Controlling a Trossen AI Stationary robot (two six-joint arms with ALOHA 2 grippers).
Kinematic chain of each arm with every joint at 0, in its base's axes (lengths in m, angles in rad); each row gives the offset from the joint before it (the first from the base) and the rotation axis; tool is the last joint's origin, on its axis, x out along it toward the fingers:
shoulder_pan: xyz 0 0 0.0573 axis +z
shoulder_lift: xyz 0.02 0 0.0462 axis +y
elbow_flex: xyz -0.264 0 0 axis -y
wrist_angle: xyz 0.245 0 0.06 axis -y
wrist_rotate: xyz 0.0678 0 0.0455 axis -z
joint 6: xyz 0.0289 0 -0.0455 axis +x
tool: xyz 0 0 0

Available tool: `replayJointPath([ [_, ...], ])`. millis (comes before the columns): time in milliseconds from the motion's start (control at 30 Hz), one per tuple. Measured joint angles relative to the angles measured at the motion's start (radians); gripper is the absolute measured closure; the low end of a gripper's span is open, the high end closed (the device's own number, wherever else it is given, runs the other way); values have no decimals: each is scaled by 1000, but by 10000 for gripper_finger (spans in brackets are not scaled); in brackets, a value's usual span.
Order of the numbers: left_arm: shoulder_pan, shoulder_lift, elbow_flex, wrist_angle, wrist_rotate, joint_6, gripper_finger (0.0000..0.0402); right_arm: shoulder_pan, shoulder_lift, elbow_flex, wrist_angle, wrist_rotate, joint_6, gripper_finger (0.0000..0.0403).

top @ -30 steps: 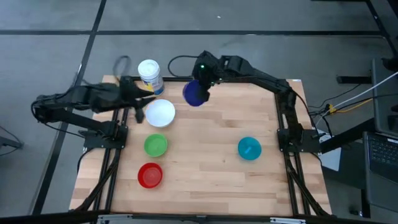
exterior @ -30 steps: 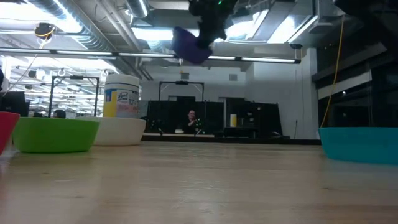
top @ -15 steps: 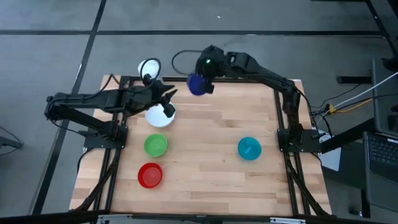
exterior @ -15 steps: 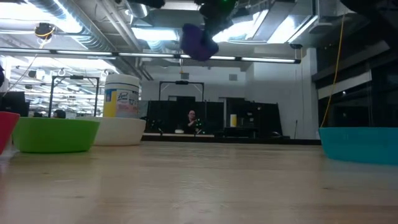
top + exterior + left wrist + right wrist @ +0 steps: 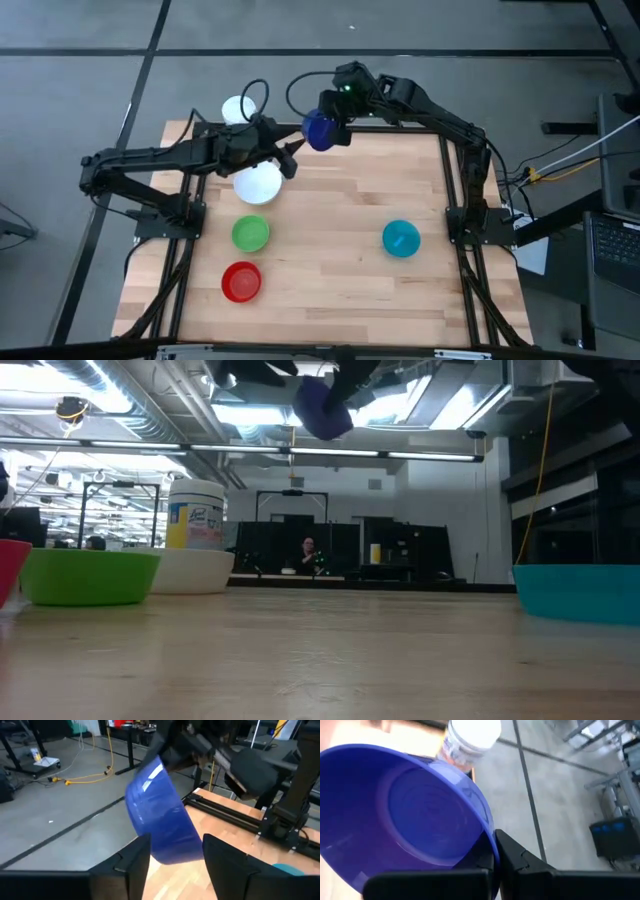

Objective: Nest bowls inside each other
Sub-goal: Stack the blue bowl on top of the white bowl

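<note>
My right gripper (image 5: 333,122) is shut on the dark blue bowl (image 5: 318,131) and holds it high over the table's far edge. My left gripper (image 5: 292,158) is open, just left of that bowl. In the left wrist view its two fingers stand on either side of the bowl's base (image 5: 175,851). The white bowl (image 5: 257,184), green bowl (image 5: 250,234), red bowl (image 5: 241,282) and teal bowl (image 5: 401,238) each rest on their bases on the table. My right gripper has the blue bowl by its rim (image 5: 489,836), one finger inside the bowl and one outside its wall. The bowl is lifted clear of the table and tilted. My left gripper: I cannot tell whether its open fingers (image 5: 136,862) touch the bowl's base.
A white canister with a blue label (image 5: 238,110) stands at the far left corner, close behind my left arm. The wooden tabletop (image 5: 330,260) is bare between the green and teal bowls. Black frame rails run along both sides.
My left gripper has swung from over the white bowl toward the table's right, up to the blue bowl. My right gripper has risen a little and rolled, carrying the blue bowl higher and toward the far edge, so the bowl now sits at a different tilt.
</note>
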Motion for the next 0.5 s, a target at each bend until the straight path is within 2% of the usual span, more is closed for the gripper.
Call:
replayJointPath([
  [167, 0, 28, 0, 32, -12, -5, 204, -25, 3, 0, 28, 2, -27, 401],
  [500, 14, 59, 0, 103, -65, 8, 209, -33, 46, 0, 93, 1, -45, 401],
])
